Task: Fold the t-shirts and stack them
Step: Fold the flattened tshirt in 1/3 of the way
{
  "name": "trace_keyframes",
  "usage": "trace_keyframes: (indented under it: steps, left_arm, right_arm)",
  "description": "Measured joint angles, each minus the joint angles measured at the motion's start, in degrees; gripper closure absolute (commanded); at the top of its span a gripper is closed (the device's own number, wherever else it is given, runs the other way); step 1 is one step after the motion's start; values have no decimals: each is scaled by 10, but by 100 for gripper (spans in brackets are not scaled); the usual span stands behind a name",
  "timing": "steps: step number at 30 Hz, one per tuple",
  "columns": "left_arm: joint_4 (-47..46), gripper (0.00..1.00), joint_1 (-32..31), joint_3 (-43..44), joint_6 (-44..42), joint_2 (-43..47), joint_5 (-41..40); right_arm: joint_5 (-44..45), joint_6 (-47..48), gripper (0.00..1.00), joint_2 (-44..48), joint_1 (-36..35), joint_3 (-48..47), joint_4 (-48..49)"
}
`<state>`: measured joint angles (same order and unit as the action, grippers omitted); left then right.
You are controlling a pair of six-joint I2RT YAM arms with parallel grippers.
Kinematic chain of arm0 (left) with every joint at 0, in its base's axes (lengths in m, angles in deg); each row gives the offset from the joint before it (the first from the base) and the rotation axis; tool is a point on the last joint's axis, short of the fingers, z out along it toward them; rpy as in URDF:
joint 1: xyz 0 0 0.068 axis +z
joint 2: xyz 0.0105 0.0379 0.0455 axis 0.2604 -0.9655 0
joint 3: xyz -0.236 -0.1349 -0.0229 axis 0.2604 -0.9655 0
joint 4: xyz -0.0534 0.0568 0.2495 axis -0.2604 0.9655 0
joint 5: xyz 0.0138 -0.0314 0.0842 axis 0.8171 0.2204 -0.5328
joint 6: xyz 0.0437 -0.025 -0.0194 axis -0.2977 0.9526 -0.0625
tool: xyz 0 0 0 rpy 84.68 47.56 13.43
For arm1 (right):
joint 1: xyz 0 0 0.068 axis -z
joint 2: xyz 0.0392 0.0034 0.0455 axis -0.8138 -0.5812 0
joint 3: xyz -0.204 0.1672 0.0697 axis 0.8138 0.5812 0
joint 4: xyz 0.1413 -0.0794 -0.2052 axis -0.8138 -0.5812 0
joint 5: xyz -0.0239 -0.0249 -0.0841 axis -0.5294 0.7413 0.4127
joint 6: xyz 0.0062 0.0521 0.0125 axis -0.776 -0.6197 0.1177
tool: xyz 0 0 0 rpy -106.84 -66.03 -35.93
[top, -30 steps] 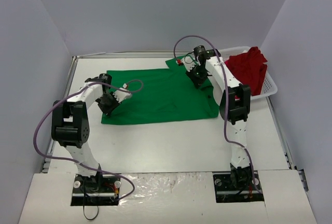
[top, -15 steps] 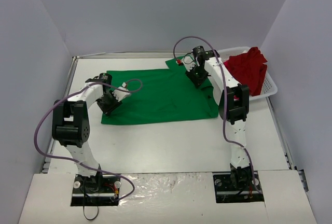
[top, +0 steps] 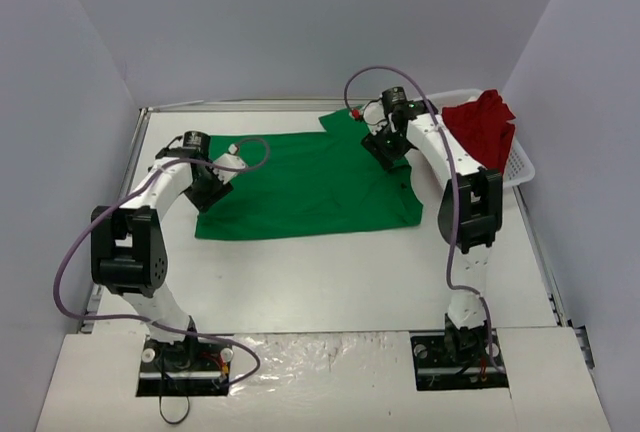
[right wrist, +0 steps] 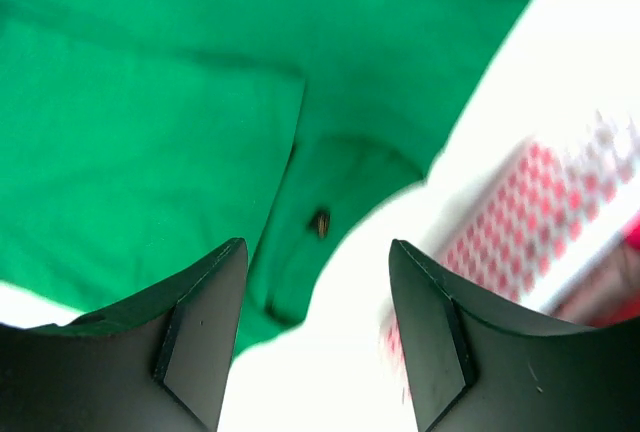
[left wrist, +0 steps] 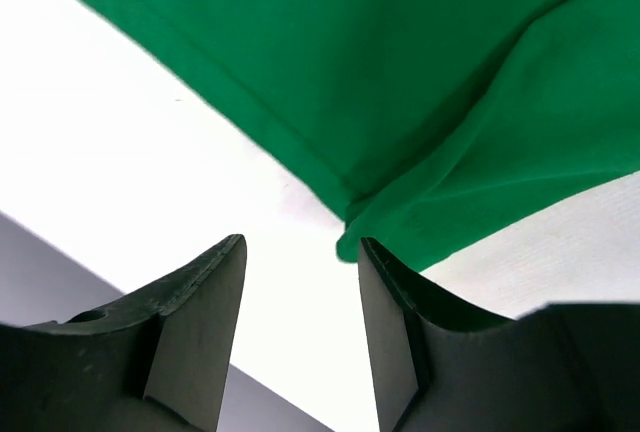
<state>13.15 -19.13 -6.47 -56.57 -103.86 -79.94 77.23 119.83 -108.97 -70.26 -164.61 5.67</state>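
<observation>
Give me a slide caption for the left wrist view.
Open left gripper poised at a corner of the green t-shirt on the white table.

Lab test cell (robot rig): plain panel walls (top: pixel 300 22) boxing white table (top: pixel 330 272), purple cabling (top: pixel 75 252) exposed

Found the flat t-shirt (top: pixel 310 182) laid across the middle of the bench (top: pixel 330 272). Found the heaped t-shirt (top: pixel 482 130) in the basket (top: pixel 522 164) at the bench's far right corner, right of the flat one. Noted the left claw (top: pixel 205 192) above the flat t-shirt's left edge, the right claw (top: pixel 385 149) above its far right part, near the basket.
</observation>
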Motion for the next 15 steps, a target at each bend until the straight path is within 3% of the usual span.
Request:
trace_keyframes:
  steps: [7,8,9,10,15]
  left_arm:
    - [-24,54,0,-33,10,53,-11]
    - [-26,58,0,-38,10,55,-12]
    - [-26,70,0,-45,11,55,-12]
    - [-25,75,0,-49,12,55,-12]
    - [-25,80,0,-80,4,60,16]
  right_arm:
    - [-1,-7,45,152,0,148,24]
    - [-1,-9,45,168,0,167,28]
    - [-1,-11,45,180,0,184,30]
    - [-1,-13,45,190,0,200,32]
    - [-3,-18,45,233,0,275,37]
